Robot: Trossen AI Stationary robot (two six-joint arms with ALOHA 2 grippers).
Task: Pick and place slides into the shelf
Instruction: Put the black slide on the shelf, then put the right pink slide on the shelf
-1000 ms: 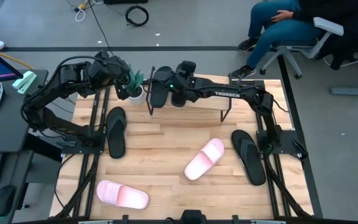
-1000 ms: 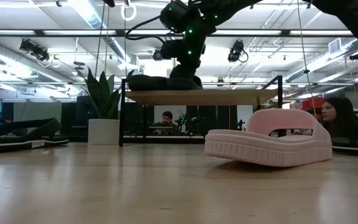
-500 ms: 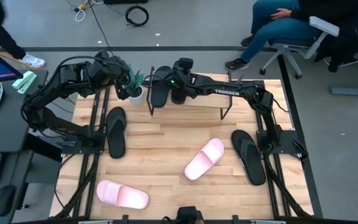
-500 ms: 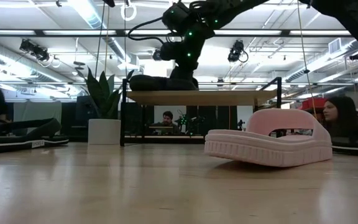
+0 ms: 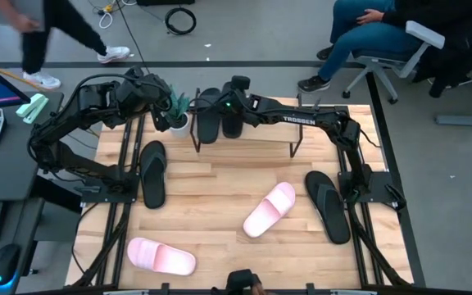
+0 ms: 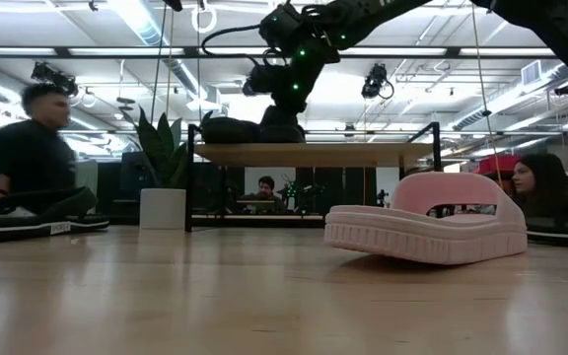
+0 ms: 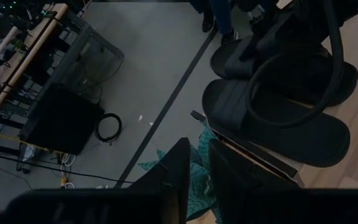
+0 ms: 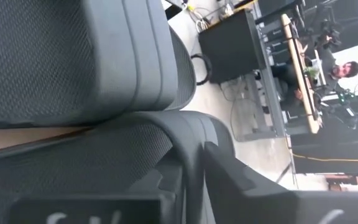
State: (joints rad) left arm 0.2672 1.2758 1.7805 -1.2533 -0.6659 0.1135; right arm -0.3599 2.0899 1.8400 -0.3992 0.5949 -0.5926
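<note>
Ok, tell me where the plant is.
In the high view the potted plant stands at the table's far left, just left of the shelf and beside the left gripper.

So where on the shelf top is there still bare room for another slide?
The shelf is crowded at its left end: two black slides lie side by side there, with the right gripper over the second. From that gripper to the right end, the wood board is bare. The left gripper waits by the potted plant.
</note>
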